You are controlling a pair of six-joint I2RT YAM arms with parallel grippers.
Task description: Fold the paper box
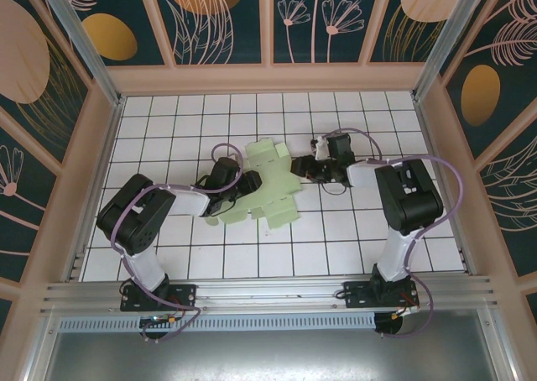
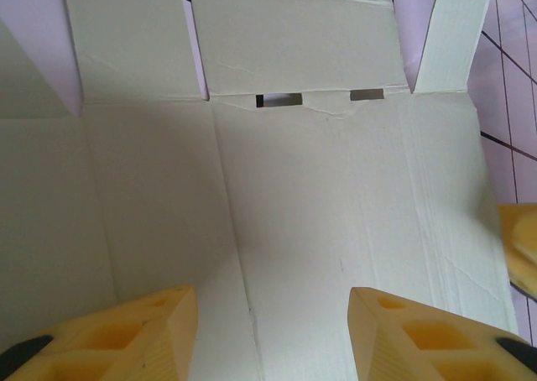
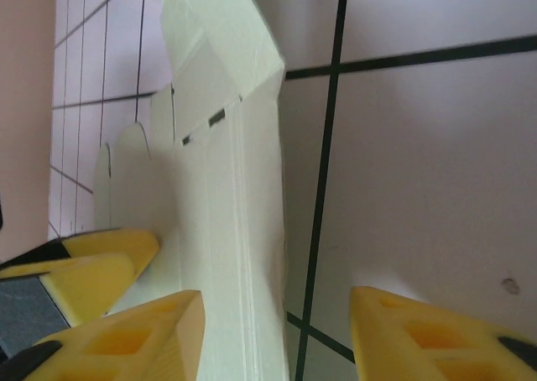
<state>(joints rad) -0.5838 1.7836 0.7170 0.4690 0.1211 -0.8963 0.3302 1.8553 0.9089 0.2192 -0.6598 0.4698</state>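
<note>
The paper box (image 1: 267,188) lies as a mostly flat die-cut sheet in the middle of the tiled surface (image 1: 352,247), between the 2 arms. The left pincer (image 2: 270,314) hangs spread over the main panel and holds nothing. The right pincer (image 3: 277,301) is also spread, straddling a raised flap at the sheet's right edge without pinching it. The likely trouble is that the thin card slides or buckles off its crease if 1 pincer pushes while nothing pins the sheet. A hard squeeze could also crumple the flap.
</note>
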